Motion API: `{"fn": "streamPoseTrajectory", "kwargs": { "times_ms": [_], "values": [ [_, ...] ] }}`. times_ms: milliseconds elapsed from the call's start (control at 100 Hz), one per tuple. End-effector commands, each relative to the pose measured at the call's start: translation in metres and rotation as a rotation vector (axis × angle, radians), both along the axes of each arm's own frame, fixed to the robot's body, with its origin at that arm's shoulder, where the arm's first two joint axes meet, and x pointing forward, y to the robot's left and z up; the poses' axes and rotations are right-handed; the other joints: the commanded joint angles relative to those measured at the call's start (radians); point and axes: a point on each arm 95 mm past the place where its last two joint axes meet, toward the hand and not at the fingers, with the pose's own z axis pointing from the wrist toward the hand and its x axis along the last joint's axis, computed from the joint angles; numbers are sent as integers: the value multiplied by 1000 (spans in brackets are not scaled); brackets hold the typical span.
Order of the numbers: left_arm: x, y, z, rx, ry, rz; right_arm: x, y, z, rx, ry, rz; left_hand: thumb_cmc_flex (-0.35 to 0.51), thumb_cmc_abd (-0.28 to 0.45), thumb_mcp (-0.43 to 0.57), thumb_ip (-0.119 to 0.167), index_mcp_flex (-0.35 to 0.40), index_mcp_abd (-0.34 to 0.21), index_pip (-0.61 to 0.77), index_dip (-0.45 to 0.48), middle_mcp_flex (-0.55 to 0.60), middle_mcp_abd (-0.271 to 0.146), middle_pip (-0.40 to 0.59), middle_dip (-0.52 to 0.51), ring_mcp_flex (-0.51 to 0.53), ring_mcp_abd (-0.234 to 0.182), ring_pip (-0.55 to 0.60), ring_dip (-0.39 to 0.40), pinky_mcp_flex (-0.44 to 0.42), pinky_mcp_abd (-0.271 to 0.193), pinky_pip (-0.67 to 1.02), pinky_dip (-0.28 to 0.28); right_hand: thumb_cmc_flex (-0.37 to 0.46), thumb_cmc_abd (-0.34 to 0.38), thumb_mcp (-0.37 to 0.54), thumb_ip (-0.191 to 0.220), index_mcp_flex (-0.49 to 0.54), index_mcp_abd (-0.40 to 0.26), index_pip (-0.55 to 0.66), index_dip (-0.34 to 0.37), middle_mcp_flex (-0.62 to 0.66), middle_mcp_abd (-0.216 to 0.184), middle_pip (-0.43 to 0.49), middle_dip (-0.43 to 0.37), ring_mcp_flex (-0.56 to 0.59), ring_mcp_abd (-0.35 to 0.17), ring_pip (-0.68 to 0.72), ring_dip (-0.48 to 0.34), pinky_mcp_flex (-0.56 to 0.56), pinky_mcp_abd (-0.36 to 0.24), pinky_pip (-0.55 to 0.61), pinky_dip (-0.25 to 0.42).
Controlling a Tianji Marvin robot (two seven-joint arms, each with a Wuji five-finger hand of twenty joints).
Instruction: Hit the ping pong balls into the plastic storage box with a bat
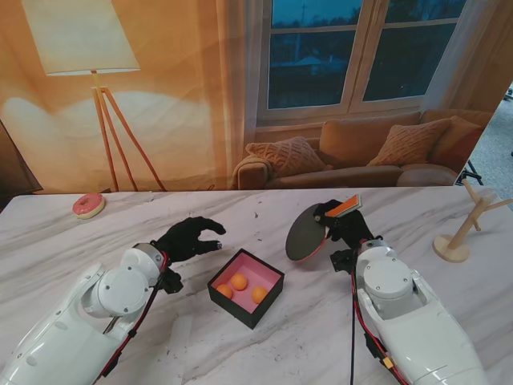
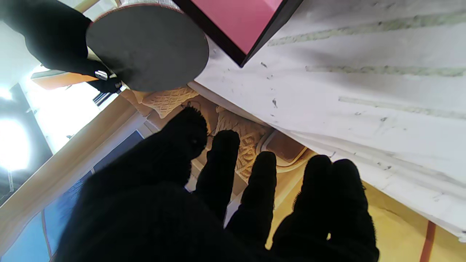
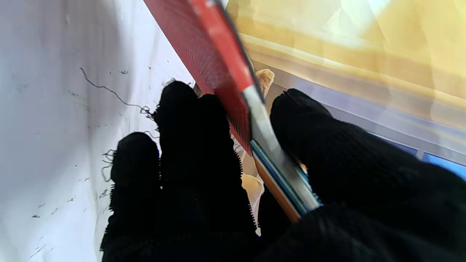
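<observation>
The bat (image 1: pixel 308 231) is gripped at its handle by the right hand (image 1: pixel 343 222), lifted off the worktop (image 1: pixel 240 345) just right of the box (image 1: pixel 245 287). Its long axis is tilted: the handle end points up and to the right, the round dark blade down and to the left, toward the box. In the right wrist view the red face (image 3: pixel 207 54) is seen edge-on, clamped between fingers (image 3: pixel 182 120) and thumb. 3 balls (image 1: pixel 239 281) are seen inside the pink-lined box. The left hand (image 1: pixel 190 236) is held empty left of the box, fingers loosely curled and apart. A doughnut (image 1: pixel 88 205) is seen at the far left, a wooden stand (image 1: pixel 462 233) at the far right.
</observation>
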Motion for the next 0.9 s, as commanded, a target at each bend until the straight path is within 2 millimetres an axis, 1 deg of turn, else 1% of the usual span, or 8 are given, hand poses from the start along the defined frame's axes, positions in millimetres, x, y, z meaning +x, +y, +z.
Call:
{"fn": "streamPoseTrajectory", "kwargs": {
  "times_ms": [0, 80, 110, 150, 200, 490, 720, 890],
  "values": [
    [-8, 2, -9, 10, 29, -4, 3, 2, -1, -8, 24, 20, -14, 20, -32, 25, -21, 5, -14, -12, -31, -28, -14, -18, -24, -28, -12, 3, -17, -32, -10, 23, 2, 12, 110, 42, -40, -1, -41, -18, -83, -117, -66, -14, -39, -53, -18, 0, -17, -32, -23, 21],
    [-11, 4, -13, 11, 28, 8, 5, 1, -2, -24, 35, 28, -12, 21, -35, 26, -19, 6, -15, -13, -29, -28, -14, -18, -22, -26, -13, 3, -15, -31, -10, 26, -39, 10, 145, 64, -79, -10, -147, -10, -133, -126, -60, -33, -64, -61, -41, 2, -37, -36, -49, 35],
    [-12, 4, -14, 10, 29, 15, 6, 1, -2, -27, 39, 29, -10, 22, -36, 26, -17, 6, -15, -12, -28, -29, -13, -18, -21, -26, -12, 3, -14, -31, -9, 27, -54, 12, 154, 86, -87, -14, -197, 9, -147, -126, -55, -45, -69, -61, -47, 8, -41, -35, -56, 42],
    [-13, 5, -16, 9, 30, 23, 6, 0, -3, -31, 44, 29, -10, 21, -37, 26, -15, 8, -15, -12, -27, -27, -13, -18, -21, -25, -13, 4, -14, -31, -9, 29, -93, 15, 177, 148, -111, -25, -271, 33, -177, -131, -53, -69, -84, -67, -57, 15, -53, -35, -70, 49],
    [-14, 6, -18, 9, 33, 30, 7, 0, -4, -35, 51, 29, -9, 22, -38, 27, -14, 8, -15, -12, -27, -30, -12, -17, -21, -25, -12, 4, -14, -32, -8, 31, -110, 5, 182, 166, -148, -44, -315, 41, -204, -134, -53, -87, -97, -71, -69, 19, -63, -37, -81, 51],
    [-15, 8, -24, 4, 48, 52, 9, -1, -13, -47, 74, -6, -5, 27, -42, 28, -7, 12, -12, -9, -21, -27, -8, -15, -18, -21, -5, 10, -8, -30, 5, 41, -164, -32, 184, 161, -323, -94, -403, 23, -288, -148, -61, -100, -141, -80, -91, 21, -98, -45, -112, 53],
    [-17, 6, -24, 1, 56, 59, 9, -4, -15, -45, 62, -48, -3, 31, -44, 28, -4, 14, -9, -8, -1, -17, 7, -10, -14, -17, 2, 13, -3, -28, 17, 46, -211, -43, 176, 156, -398, -89, -431, 12, -314, -155, -56, -102, -158, -81, -94, 24, -112, -51, -122, 59],
    [-17, 6, -23, -2, 62, 67, 9, -10, -15, -59, 55, -68, -2, 34, -47, 29, 0, 18, -8, -8, 5, -10, 11, -9, -8, -10, 9, 16, 1, -26, 26, 48, -268, -71, 176, 154, -498, -87, -485, -10, -361, -163, -64, -108, -183, -80, -105, 23, -130, -54, -137, 60]
  ]
}}
